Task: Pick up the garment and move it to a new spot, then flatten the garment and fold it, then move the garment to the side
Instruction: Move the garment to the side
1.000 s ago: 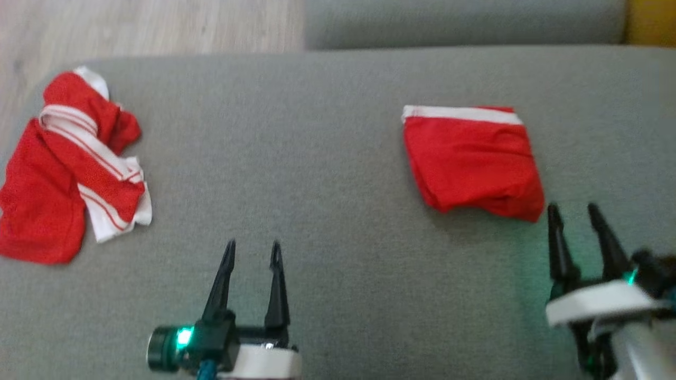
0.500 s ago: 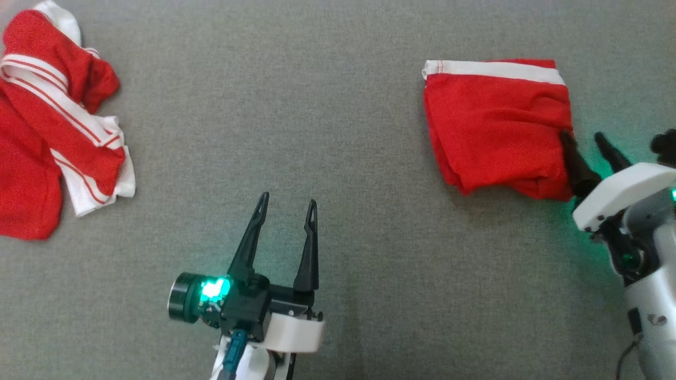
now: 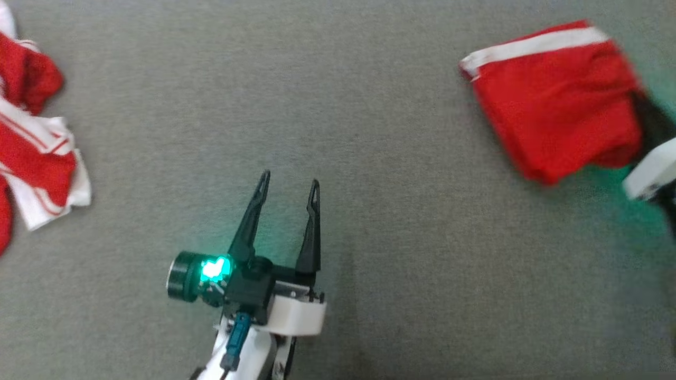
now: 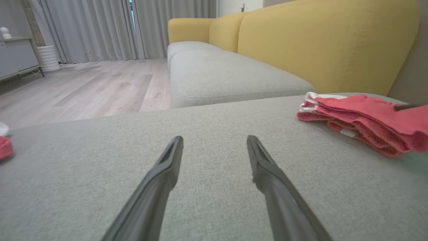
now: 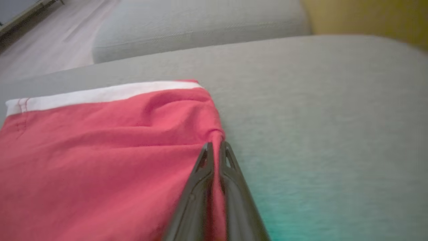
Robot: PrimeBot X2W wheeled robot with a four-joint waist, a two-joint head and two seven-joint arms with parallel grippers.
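A grey sofa cushion point(image 3: 369, 132) serves as the work surface, with a yellow backrest point(image 4: 317, 43) rising beyond it. The folded red garment point(image 3: 554, 116), white band along its far edge, lies at the far right, where the right gripper point(image 5: 215, 147) has its fingers pressed together on the cloth's right edge. The left gripper point(image 3: 289, 178) hovers near centre-left, fingers spread wide and empty. Crumpled red-and-white clothes point(image 3: 31, 153) lie at the left edge.

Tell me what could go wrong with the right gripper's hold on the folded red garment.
1. The right gripper pinches only a small bunch at the edge of the folded red garment; the cloth may slip out.
2. Held at one edge, the layers could unfold when dragged over the grey cushion.
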